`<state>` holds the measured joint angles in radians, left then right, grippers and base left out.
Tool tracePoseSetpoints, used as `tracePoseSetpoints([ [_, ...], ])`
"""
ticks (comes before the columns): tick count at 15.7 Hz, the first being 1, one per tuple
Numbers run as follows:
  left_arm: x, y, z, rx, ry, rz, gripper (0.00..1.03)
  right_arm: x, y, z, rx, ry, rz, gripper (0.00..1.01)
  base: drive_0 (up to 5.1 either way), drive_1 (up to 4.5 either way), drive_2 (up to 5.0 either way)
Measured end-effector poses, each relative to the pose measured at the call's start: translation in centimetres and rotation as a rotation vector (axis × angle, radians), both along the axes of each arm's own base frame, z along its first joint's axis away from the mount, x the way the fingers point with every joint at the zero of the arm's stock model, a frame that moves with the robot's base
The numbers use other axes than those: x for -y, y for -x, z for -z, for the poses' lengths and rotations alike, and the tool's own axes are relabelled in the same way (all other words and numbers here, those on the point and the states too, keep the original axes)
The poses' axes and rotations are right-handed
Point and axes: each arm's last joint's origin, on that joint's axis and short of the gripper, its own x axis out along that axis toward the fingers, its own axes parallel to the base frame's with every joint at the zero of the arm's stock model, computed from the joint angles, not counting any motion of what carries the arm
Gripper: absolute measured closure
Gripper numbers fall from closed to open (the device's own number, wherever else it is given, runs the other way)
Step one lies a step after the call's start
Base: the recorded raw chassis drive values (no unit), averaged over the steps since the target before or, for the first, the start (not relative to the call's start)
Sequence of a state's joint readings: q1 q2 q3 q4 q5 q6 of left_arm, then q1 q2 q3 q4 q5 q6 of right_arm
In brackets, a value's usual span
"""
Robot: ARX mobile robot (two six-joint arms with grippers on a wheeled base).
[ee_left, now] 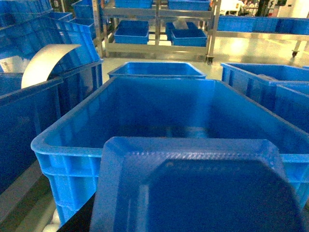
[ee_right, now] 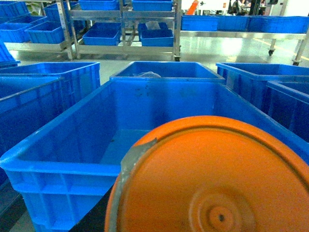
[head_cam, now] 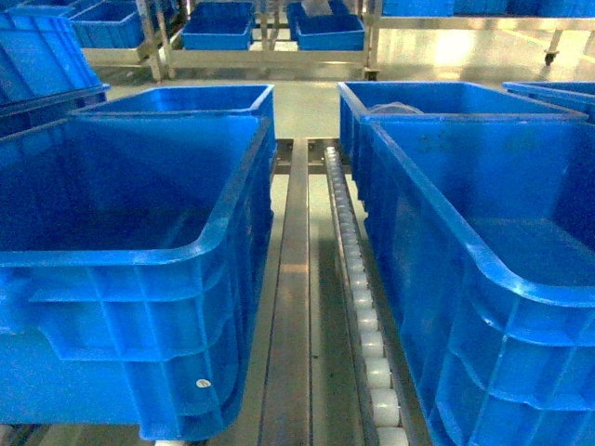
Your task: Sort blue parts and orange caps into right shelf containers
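Close before right camera, orange cap [ee_right: 212, 179]; fingers unseen.

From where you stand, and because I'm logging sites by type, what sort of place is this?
Probably a factory or warehouse sorting area: large blue crates flank a roller conveyor track, and metal racks holding more blue bins stand on a glossy floor behind.

Two crates [head_cam: 130, 269] [head_cam: 493, 279] flank a roller track [head_cam: 358, 297], two more crates [head_cam: 177, 100] [head_cam: 446, 98] behind them
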<state>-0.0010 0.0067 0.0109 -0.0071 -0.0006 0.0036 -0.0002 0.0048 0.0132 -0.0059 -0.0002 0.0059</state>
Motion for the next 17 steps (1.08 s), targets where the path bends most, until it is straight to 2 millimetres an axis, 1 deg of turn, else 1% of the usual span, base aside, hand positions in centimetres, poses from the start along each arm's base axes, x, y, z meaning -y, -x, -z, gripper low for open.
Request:
tracePoseSetpoints([
  [5, 0.0, 0.0, 0.0, 0.0, 0.0, 0.0, 0.61, 0.0, 0.0, 0.0, 0.0, 0.0, 0.0, 0.58, 0.0, 0.0, 0.0],
  [6, 0.0, 0.0, -0.1, 0.018, -0.006, -0.019, 0.61, 0.0, 0.0, 0.0, 0.0, 0.0, 0.0, 0.58, 0.0, 0.0, 0.0],
  [7, 0.2, 0.0, -0.9, 0.092, -0.014, -0.088, 0.61, 0.0, 0.0, 0.0, 0.007, 0.0, 0.001, 0.58, 0.0, 0.0, 0.0],
  [8, 0.6, 0.1, -1.7, 0.169, -0.007, -0.128, 0.61, 0.0, 0.1, -1.0, 0.114, 0.001, 0.006, 0.58, 0.0, 0.0, 0.0],
  [9, 0.7, -0.1, -1.8, 0.173, -0.011, -0.182, 0.61, -0.2, 0.2, -1.7, 0.183, -0.001, -0.006, 0.58, 0.0, 0.0, 0.0],
  [10, 0.5, -0.9, -1.9, 0.165, -0.016, -0.23, 0.61, -0.4, 0.0, -1.6, 0.166, -0.008, -0.033, 0.58, 0.0, 0.0, 0.0],
  [11, 0.4, -1.7, -2.2, 0.183, -0.017, -0.238, 0.61, -0.7, -0.5, -2.2, 0.21, -0.01, -0.054, 0.58, 0.0, 0.0, 0.0],
  [12, 0.3, -2.4, -2.3, 0.178, -0.019, -0.232, 0.61, -0.9, -1.2, -2.6, 0.199, -0.01, -0.068, 0.58, 0.0, 0.0, 0.0],
  [13, 0.1, -3.5, -2.8, 0.172, -0.018, -0.22, 0.61, -1.0, -2.0, -3.1, 0.187, -0.01, -0.082, 0.58, 0.0, 0.0, 0.0],
  [14, -0.2, -4.6, -3.6, 0.178, -0.022, -0.222, 0.61, -1.2, -3.2, -4.1, 0.188, -0.006, -0.083, 0.58, 0.0, 0.0, 0.0],
  [15, -0.3, -6.5, -4.9, 0.194, -0.023, -0.214, 0.61, -1.4, -4.4, -5.1, 0.203, 0.001, -0.069, 0.58, 0.0, 0.0, 0.0],
  [16, -0.1, -8.7, -6.0, 0.197, -0.021, -0.191, 0.61, -1.8, -6.1, -6.5, 0.212, 0.007, -0.073, 0.58, 0.0, 0.0, 0.0],
  [17, 0.3, -11.2, -6.6, 0.143, -0.012, -0.139, 0.61, -2.3, -8.3, -7.6, 0.209, 0.01, -0.076, 0.58, 0.0, 0.0, 0.0],
])
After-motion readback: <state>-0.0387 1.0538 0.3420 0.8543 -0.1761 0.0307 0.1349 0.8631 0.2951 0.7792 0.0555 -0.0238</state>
